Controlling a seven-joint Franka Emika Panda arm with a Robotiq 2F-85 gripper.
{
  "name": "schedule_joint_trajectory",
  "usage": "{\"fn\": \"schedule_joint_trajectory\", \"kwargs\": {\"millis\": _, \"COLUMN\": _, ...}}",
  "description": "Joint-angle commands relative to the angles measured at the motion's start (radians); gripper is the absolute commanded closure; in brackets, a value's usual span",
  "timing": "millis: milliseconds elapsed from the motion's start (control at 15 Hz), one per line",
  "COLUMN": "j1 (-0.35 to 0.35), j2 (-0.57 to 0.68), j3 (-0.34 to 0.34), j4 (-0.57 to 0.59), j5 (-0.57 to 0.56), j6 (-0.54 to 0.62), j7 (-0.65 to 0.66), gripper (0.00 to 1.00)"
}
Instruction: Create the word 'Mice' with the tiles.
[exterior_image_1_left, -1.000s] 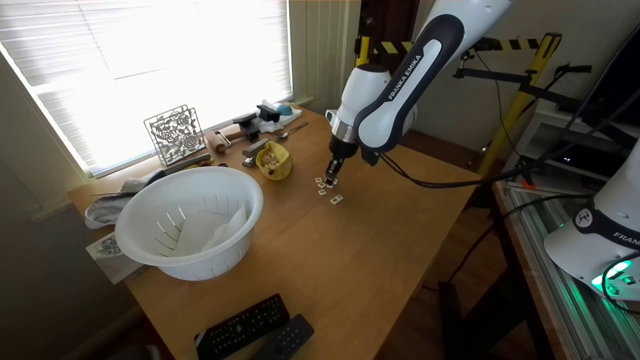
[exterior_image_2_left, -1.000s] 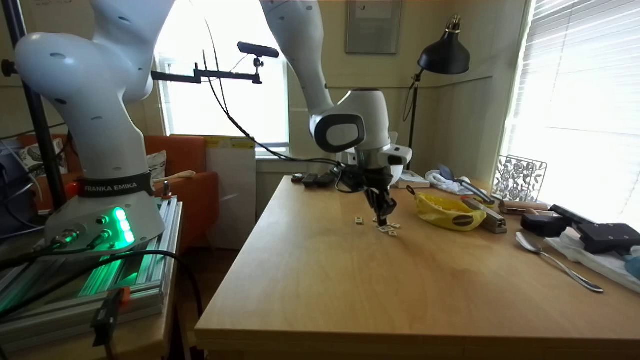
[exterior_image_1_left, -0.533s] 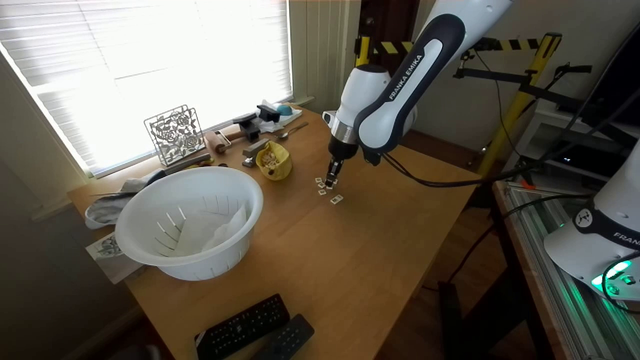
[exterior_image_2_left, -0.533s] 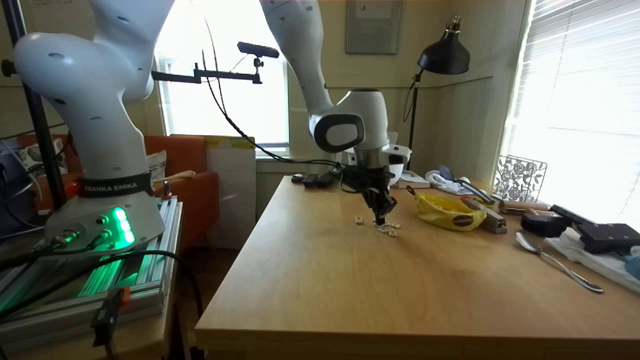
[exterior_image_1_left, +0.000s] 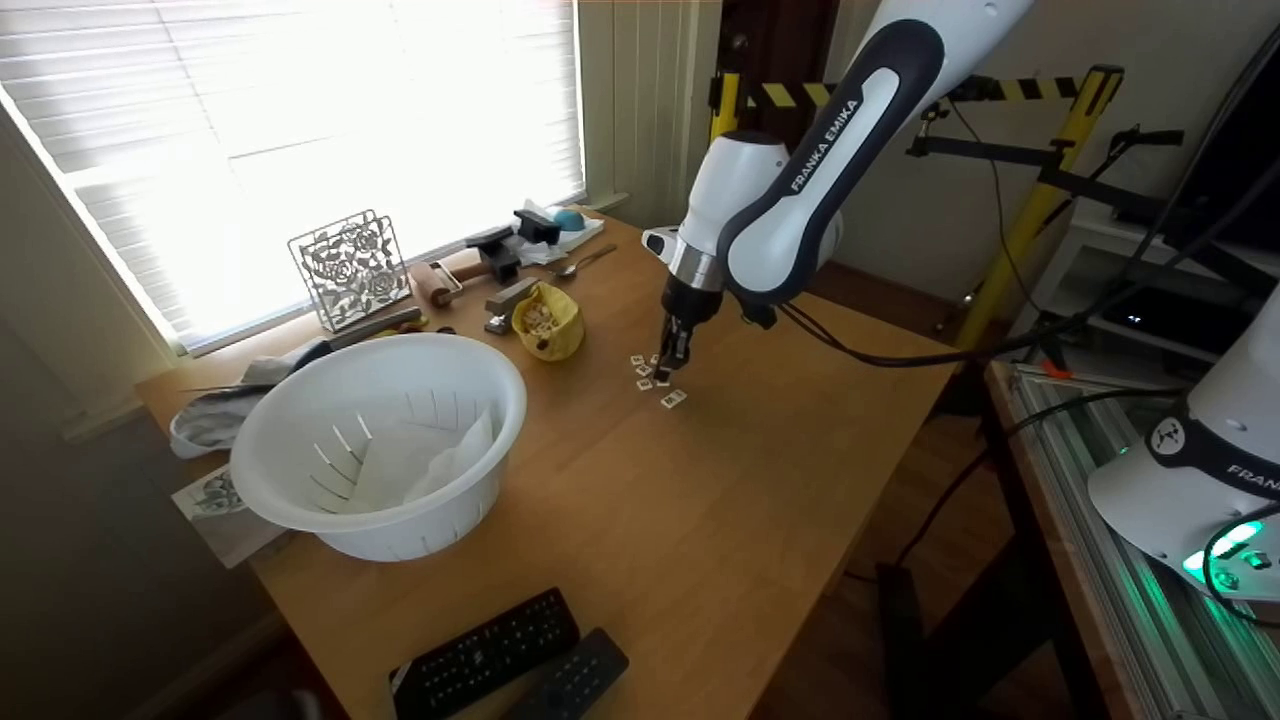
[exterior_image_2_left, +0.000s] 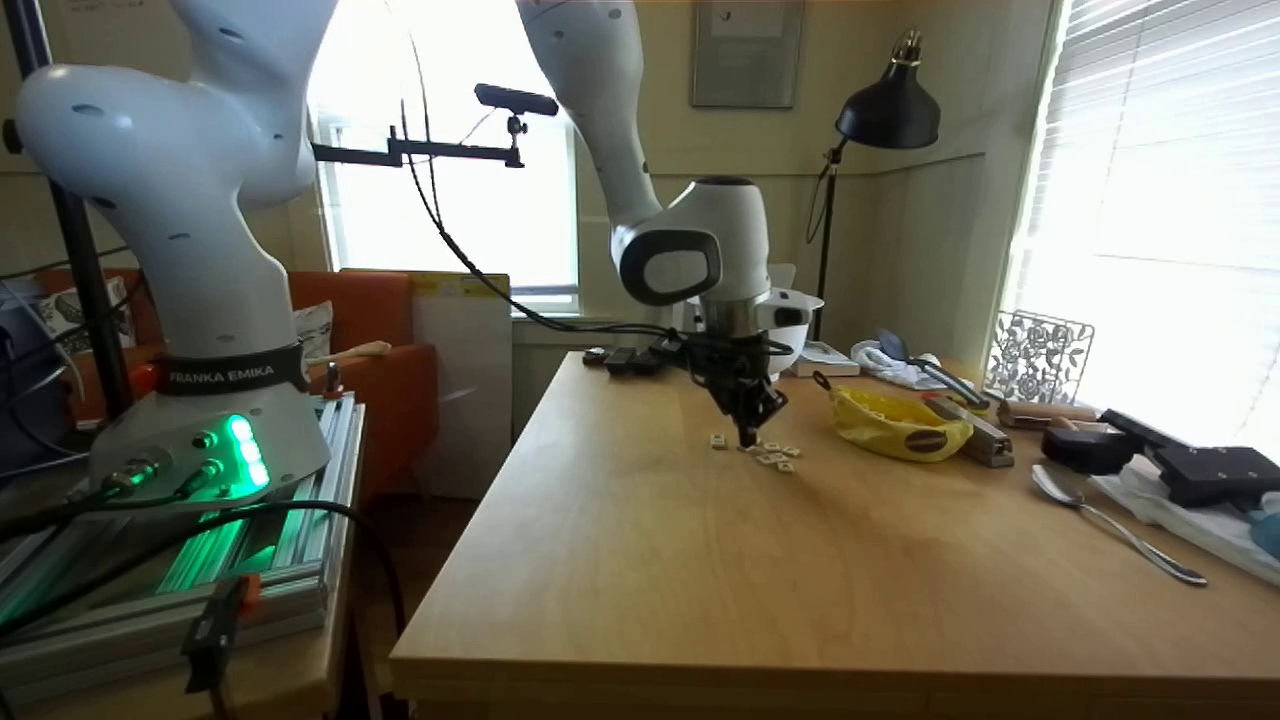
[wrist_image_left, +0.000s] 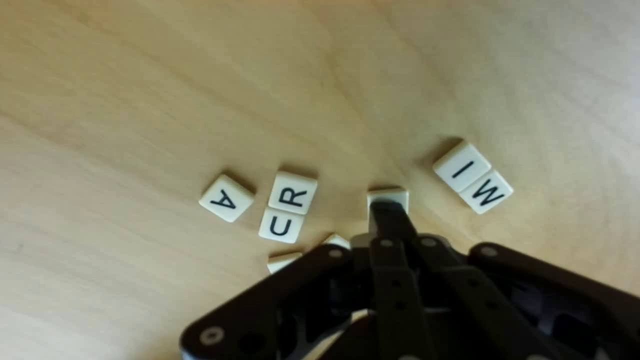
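My gripper is shut, its fingertips over a cream tile whose letter they cover. Nothing shows pinched between them; contact looks likely. To the right in the wrist view, an I tile touches a tile reading M or W. On the left are an A tile and an R tile touching a tile reading C or U. Two more tiles are partly hidden by the gripper. Both exterior views show the gripper low among the tiles, near the touching pair.
A yellow pouch of small pieces stands near the tiles, with a metal block beside it. The white bowl and black remotes are farther off. A spoon lies on the wooden table.
My gripper, shut throughout, has slid a short way toward the touching pair. The tile beneath its fingertips seems to have shifted with it. The pair has not moved.
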Motion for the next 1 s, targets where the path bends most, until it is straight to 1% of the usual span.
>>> {"fn": "schedule_joint_trajectory", "kwargs": {"millis": 0, "j1": -0.034, "j2": -0.006, "j3": 0.012, "j4": -0.047, "j5": -0.046, "j6": -0.013, "j7": -0.058, "gripper": 1.00}}
{"fn": "schedule_joint_trajectory", "kwargs": {"millis": 333, "j1": -0.037, "j2": -0.028, "j3": 0.006, "j4": -0.082, "j5": -0.071, "j6": -0.025, "j7": -0.137, "gripper": 1.00}}
{"fn": "schedule_joint_trajectory", "kwargs": {"millis": 667, "j1": -0.025, "j2": -0.047, "j3": -0.010, "j4": -0.106, "j5": -0.075, "j6": -0.036, "j7": -0.198, "gripper": 1.00}}
{"fn": "schedule_joint_trajectory", "kwargs": {"millis": 933, "j1": -0.027, "j2": -0.055, "j3": -0.007, "j4": -0.117, "j5": -0.069, "j6": -0.042, "j7": -0.250, "gripper": 1.00}}
